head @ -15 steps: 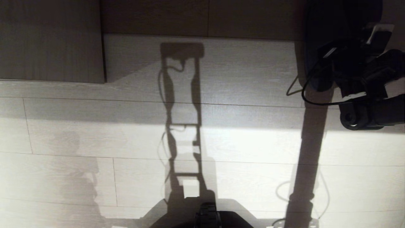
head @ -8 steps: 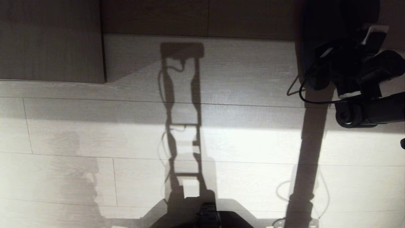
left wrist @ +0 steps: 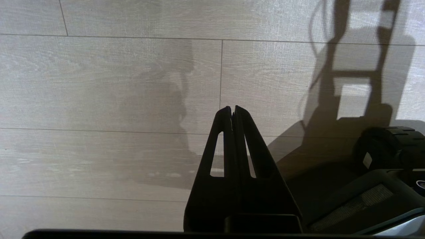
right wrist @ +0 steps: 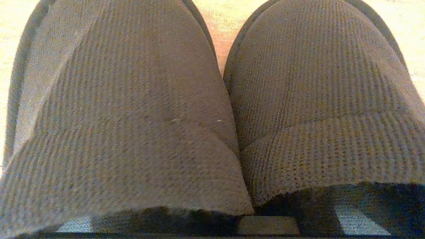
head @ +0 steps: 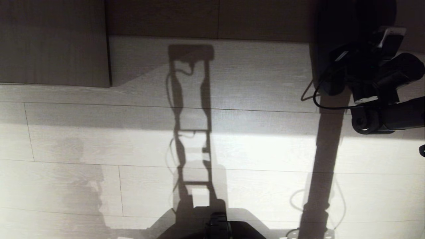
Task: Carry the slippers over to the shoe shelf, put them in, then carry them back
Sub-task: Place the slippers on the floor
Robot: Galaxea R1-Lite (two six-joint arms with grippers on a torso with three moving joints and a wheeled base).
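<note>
While the slippers [right wrist: 212,109] fill my right wrist view, I see them side by side, toes pointing away from the camera, their ribbed grey uppers touching down the middle and their near edges right up against the gripper. On my head view they show as a dark mass at the far right, hanging from the right gripper [head: 345,63], which is clamped shut on them over the pale plank floor, part of which lies in brown shadow. My left gripper [left wrist: 232,109] hangs over the plank floor [left wrist: 99,83], fingers pressed together, holding nothing.
</note>
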